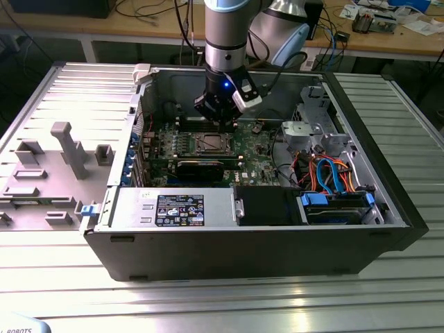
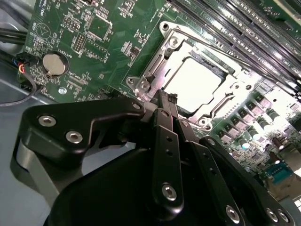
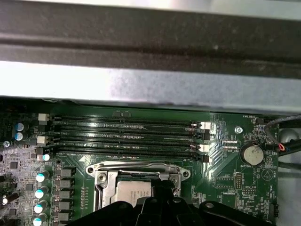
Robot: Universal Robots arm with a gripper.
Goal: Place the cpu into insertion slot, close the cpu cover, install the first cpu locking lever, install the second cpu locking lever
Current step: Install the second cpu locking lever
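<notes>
A robot arm's gripper hangs low inside an open computer case, its black fingers drawn together with nothing visible between them, tips poised at the near edge of the insertion slot. The cpu already sits in that socket, pale metal face up, just ahead of the fingertips, and the cpu cover lies folded down around it as a silver frame. Whether either locking lever is latched cannot be told from these views.

The likeliest trouble, by this reading, is a slip: the closed tips are so near the frame's edge that a small sideways error could skate them off onto the green motherboard and scrape its fine components, or lean on the cover unevenly and stress the chip beneath.

Beyond the socket run the long memory slots; to one side sits a coin battery with a thin cable close by. The case's rear wall crowds the arm from behind.
</notes>
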